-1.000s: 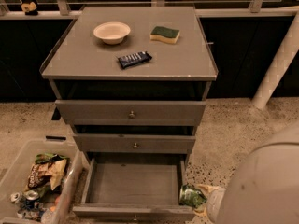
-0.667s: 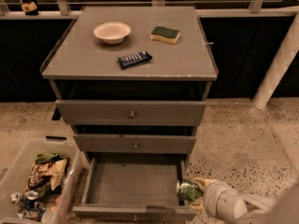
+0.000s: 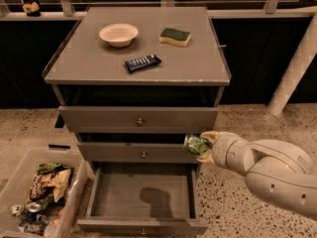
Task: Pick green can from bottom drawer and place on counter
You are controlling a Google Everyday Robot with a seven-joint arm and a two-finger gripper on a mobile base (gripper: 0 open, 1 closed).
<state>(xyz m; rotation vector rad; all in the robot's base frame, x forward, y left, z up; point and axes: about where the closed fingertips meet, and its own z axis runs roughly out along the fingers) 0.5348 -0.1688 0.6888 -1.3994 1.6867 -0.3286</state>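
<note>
Jaws clamped on the green can (image 3: 194, 144); my gripper (image 3: 202, 147) holds it in the air.
Nearest me I see the bottom drawer (image 3: 143, 226) pulled open, a shadow on its dark floor, and a clear bin (image 3: 77, 197) of wrappers and cans at its left. Can and gripper hang above the drawer's right side, level with the middle drawer front (image 3: 133, 152). Beyond, the counter (image 3: 198, 63) carries a dark snack bar (image 3: 142, 62), a bowl (image 3: 118, 34) and a sponge (image 3: 175, 35).
</note>
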